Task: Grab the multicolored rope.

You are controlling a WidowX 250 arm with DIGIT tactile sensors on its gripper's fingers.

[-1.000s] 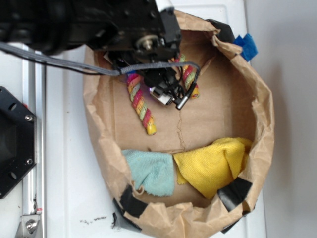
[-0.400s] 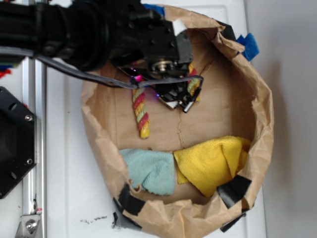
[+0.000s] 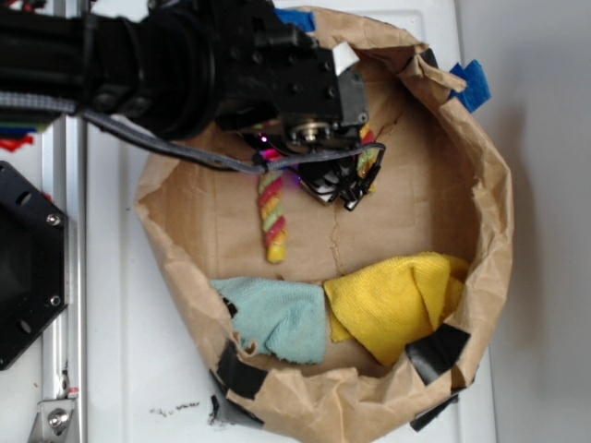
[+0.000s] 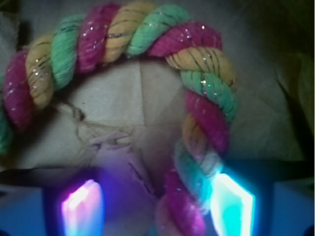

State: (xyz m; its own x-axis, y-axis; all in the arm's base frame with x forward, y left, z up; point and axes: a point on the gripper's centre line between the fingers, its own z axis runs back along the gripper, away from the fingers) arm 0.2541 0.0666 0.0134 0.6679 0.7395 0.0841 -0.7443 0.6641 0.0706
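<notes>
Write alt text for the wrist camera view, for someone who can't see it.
A thick twisted rope of magenta, orange and green strands arches across the top and curves down the right side, over creased brown paper. At the bottom edge, two glowing fingers of the tool, pink at left and cyan at right, stand apart, with the rope's lower run beside the cyan one.

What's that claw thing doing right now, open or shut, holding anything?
Gripper: open, fingers apart, one strand of the multicolored rope lying between them beside the right finger; not clamped on it yet.
</notes>
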